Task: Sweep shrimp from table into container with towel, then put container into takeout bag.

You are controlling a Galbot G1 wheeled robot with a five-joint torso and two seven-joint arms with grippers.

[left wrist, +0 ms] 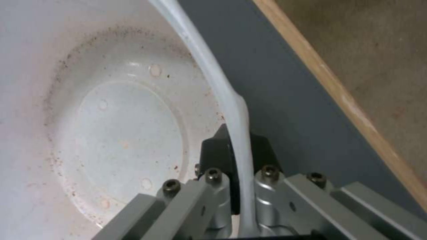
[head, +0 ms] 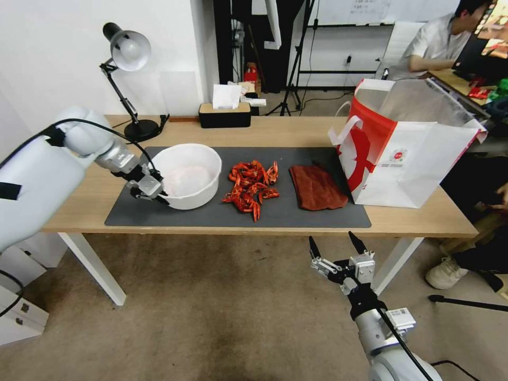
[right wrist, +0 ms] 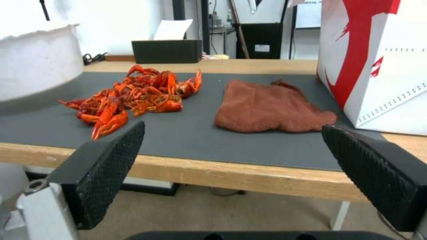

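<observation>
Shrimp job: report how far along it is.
Nothing is swept yet: the shrimp lie piled on the mat and the container is empty. In hand: the left hand pinches the container's rim. The right hand hangs open at the table's near edge. Towel untouched; takeout bag waits.

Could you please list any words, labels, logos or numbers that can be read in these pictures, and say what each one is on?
No text can be read in any view.
Takeout bag: a small round red logo with lines of print beneath it, too small to read.
Whiteboard on the far wall: faint writing, too blurred to read.
Container, towel, tissue box: no print visible.
</observation>
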